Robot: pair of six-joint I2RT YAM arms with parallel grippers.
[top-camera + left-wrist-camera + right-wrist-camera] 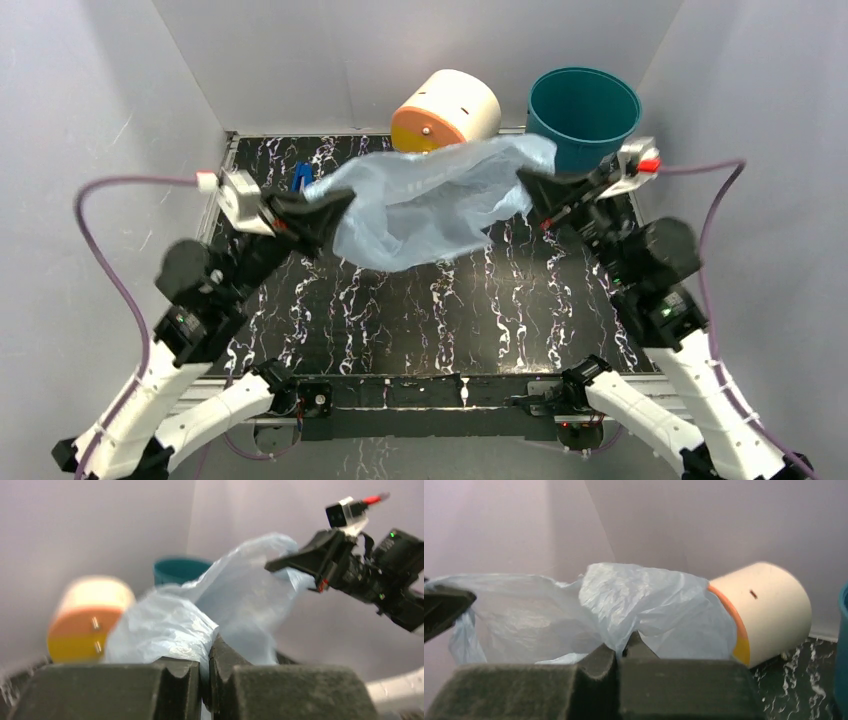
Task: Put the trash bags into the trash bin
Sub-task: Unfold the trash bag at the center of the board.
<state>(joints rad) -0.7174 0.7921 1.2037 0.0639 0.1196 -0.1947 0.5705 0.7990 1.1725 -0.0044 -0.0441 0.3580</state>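
The light-blue trash bag [430,200] hangs stretched in the air between both arms, above the table's far half. My left gripper [345,200] is shut on its left edge; in the left wrist view the plastic [165,630] runs down between the closed fingers at my left gripper [206,655]. My right gripper [522,185] is shut on the bag's right edge, and the bag [649,605] is pinched at my right gripper [620,652]. The teal trash bin [583,115] stands upright at the back right, just behind the right gripper, and the trash bin [180,570] shows behind the bag.
A cream-and-orange chest of drawers stands at the back, left of the bin. A small blue object [300,176] lies on the black marbled table [420,310] near the back left. Grey walls close in on three sides.
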